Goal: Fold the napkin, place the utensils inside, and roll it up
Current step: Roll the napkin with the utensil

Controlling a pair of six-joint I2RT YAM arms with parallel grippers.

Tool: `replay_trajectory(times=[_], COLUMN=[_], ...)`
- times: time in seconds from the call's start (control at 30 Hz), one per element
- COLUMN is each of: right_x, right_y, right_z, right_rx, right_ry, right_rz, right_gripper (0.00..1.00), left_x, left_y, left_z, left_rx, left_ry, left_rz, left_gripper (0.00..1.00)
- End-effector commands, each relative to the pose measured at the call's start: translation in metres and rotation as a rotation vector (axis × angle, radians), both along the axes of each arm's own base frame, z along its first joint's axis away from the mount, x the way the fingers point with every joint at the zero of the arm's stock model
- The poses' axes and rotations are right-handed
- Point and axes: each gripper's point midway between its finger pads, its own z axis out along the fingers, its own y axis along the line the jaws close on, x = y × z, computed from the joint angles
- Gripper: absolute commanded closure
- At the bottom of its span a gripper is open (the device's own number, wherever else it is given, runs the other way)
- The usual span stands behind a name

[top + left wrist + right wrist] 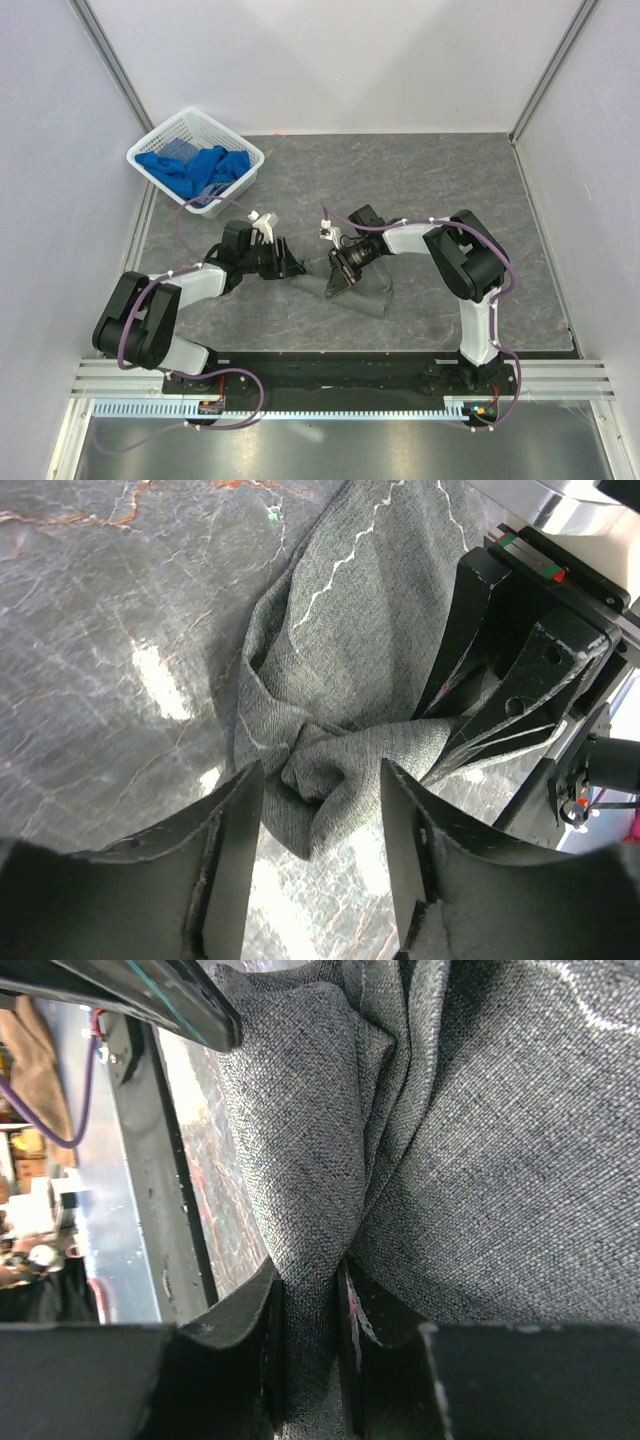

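Right gripper (310, 1290): nipped narrow on a fold of the napkin (350, 630). Left gripper (320, 780): jaws apart, straddling a bunched corner (no clamp on it). Crumpled in the middle of the table (450, 180), between both arms. Far left corner: white basket (150, 142) of blue cloths (195, 168).

Overhead view looks down; 2 close wrist views share the napkin (380, 630).
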Motion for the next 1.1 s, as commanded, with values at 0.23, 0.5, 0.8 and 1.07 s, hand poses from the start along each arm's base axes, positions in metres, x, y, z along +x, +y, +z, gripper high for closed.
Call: replay_trajectory(times=[0.23, 0.5, 0.8, 1.07], right_x=[0.000, 0.028, 0.047, 0.034], right_y=[-0.008, -0.010, -0.006, -0.004], right_z=[-0.026, -0.001, 0.044, 0.045], right_rx=[-0.050, -0.109, -0.174, -0.315], right_ry=[0.041, -0.113, -0.460, -0.744], right_rz=[-0.003, -0.090, -0.139, -0.087], right_gripper=[0.78, 0.60, 0.38, 0.29], left_x=[0.003, 0.005, 0.009, 0.013], left_y=[-0.014, -0.014, -0.015, -0.015], left_z=[-0.008, -0.020, -0.030, -0.029], left_rx=[-0.072, -0.057, -0.013, 0.007], left_ry=[-0.028, 0.023, 0.125, 0.185], left_rz=[-0.066, -0.068, -0.070, -0.052], left_gripper=[0.66, 0.98, 0.98, 0.98])
